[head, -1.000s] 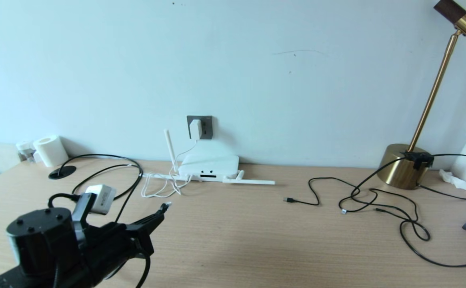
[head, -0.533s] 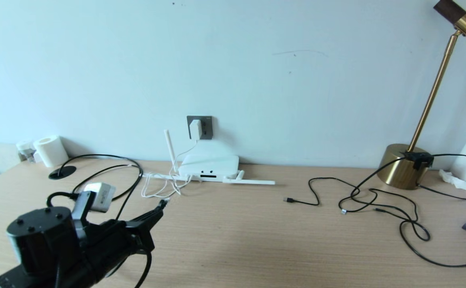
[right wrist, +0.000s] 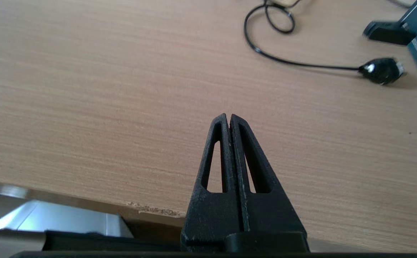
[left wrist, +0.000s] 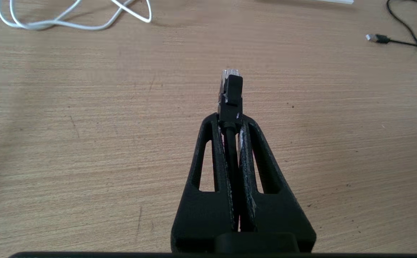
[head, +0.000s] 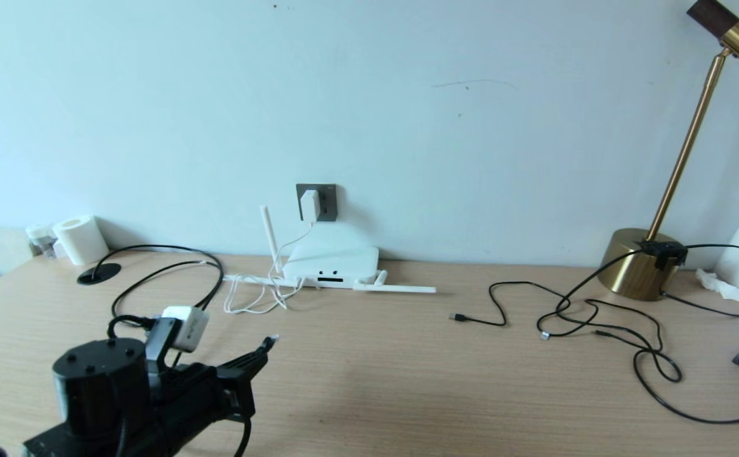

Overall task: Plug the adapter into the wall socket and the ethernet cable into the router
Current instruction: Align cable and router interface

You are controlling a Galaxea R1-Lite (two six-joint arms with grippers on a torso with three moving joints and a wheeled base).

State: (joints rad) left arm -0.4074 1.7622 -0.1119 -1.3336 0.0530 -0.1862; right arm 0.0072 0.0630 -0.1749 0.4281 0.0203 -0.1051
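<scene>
Left gripper [left wrist: 229,120] poised low over the table [head: 407,381], fingers [left wrist: 217,143] clenched on the ethernet cable [left wrist: 231,89], its clear clip plug projecting just beyond the fingertips and clear of the wood. Router [head: 331,263] well ahead of those fingers, flat against the wall, ports facing the plug, one antenna upright, another lying along the table. Adapter [head: 309,205] seated in the wall socket [head: 326,202] directly above the router, thin white cord [head: 255,298] looped on the table between router and fingers. Remainder of the black cable arched behind the left arm toward a round grommet [head: 99,273]; paper roll [head: 81,239] beyond it at the wall. Right gripper [right wrist: 228,120] seen only in its own wrist view, near the table's front edge, fingers pressed together on nothing. Loose thin black cables [head: 597,317] and a brass lamp [head: 642,263] far off on the right-gripper side of the table.
</scene>
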